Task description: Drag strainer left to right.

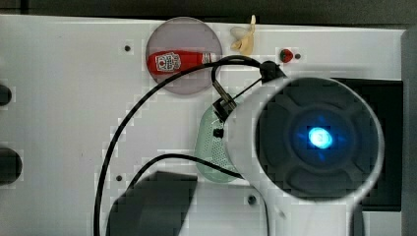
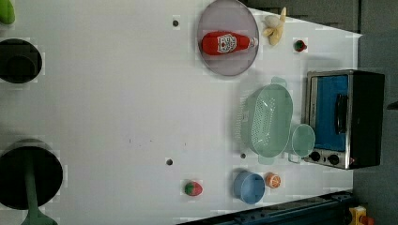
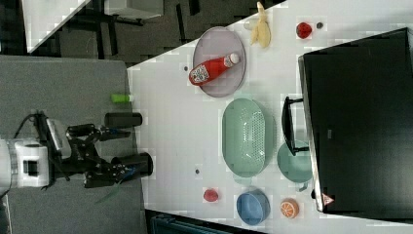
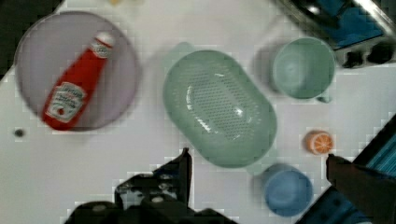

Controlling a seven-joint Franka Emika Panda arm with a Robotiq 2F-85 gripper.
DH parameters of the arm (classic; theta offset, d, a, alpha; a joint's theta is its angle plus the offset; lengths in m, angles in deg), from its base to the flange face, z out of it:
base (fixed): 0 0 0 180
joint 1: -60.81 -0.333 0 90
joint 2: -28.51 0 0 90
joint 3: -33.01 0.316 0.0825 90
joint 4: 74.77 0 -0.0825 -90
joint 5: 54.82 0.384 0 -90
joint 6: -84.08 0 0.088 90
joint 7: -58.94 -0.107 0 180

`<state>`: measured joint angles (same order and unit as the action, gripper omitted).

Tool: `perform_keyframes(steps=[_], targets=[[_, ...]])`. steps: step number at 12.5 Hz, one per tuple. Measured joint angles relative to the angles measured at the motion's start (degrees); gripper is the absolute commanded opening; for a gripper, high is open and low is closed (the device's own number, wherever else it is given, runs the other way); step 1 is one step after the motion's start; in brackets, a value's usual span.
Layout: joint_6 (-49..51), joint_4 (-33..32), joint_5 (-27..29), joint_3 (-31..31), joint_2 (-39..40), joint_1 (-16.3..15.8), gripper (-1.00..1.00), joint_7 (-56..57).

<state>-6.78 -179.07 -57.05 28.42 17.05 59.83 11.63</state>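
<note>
The strainer (image 4: pixel 219 107) is a pale mint-green oval colander with small holes and a tab handle. It lies on the white table between the plate and the toaster oven (image 2: pixel 342 117). The same strainer (image 2: pixel 267 119) (image 3: pixel 245 136) is half hidden under the arm in the top view (image 1: pixel 210 147). My gripper (image 4: pixel 257 156) hangs open high above it with nothing between its fingers (image 4: pixel 183 168). In the right view the gripper (image 3: pixel 114 153) stands wide open, well off the table surface.
A teal cup (image 2: pixel 302 139) stands near the strainer, beside the oven. A blue bowl (image 2: pixel 249 187) and an orange half (image 2: pixel 272 180) are close by. A grey plate (image 2: pixel 227 61) holds a ketchup bottle (image 2: pixel 225 43). Banana (image 2: pixel 274 26), strawberry (image 2: pixel 300 45) and black pots (image 2: pixel 19 61) lie farther off.
</note>
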Motion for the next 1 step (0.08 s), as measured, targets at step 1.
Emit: perform_keyframes(steps=[1], targets=[[0.64,-0.22,0.00,0.06,0.59,-0.13,1.00,0.35]])
